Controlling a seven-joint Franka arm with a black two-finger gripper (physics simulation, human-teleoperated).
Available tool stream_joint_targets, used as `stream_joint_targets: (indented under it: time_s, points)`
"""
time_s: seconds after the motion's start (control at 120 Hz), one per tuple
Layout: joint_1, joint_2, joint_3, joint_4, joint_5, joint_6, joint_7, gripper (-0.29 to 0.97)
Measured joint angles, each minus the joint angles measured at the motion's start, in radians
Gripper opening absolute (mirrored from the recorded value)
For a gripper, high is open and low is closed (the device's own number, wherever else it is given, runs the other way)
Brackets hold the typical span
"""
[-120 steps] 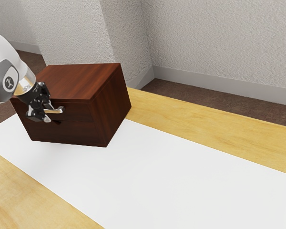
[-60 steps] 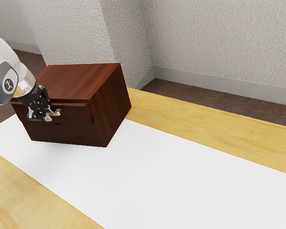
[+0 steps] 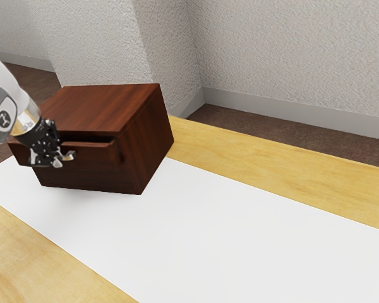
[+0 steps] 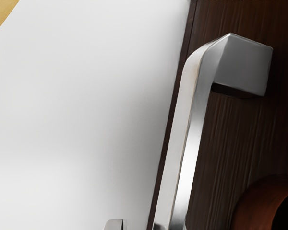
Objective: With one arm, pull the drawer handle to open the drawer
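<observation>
A dark wooden cabinet (image 3: 117, 110) stands at the back of the white mat in the exterior view's left. Its drawer (image 3: 91, 158) sticks out a little from the cabinet's front, with a dark gap under the cabinet top. My gripper (image 3: 50, 156) is at the drawer's front, shut on the silver handle (image 3: 67, 153). In the wrist view the handle (image 4: 187, 143) runs as a bent metal bar just off the drawer front (image 4: 240, 148), right under my hand.
The white mat (image 3: 208, 227) covers the middle of the wooden table (image 3: 290, 170), with free room toward the exterior view's right. Textured walls and a brown floor lie behind. A round brown shape (image 4: 269, 206) shows on the drawer front beside the handle.
My gripper has moved toward the exterior view's left with the handle in it, and the drawer has slid out of the cabinet a little.
</observation>
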Motion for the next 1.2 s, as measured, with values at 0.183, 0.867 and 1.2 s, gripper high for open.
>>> stream_joint_targets:
  time_s: [0.183,0.867,1.2]
  points:
    - [0.001,-0.028,0.000,-0.028,0.001,0.000,0.004,0.01]
    - [-0.010,-0.112,0.005,-0.113,0.001,0.000,0.016,0.11]
    - [-0.002,-0.174,0.009,-0.178,0.003,0.004,0.020,0.10]
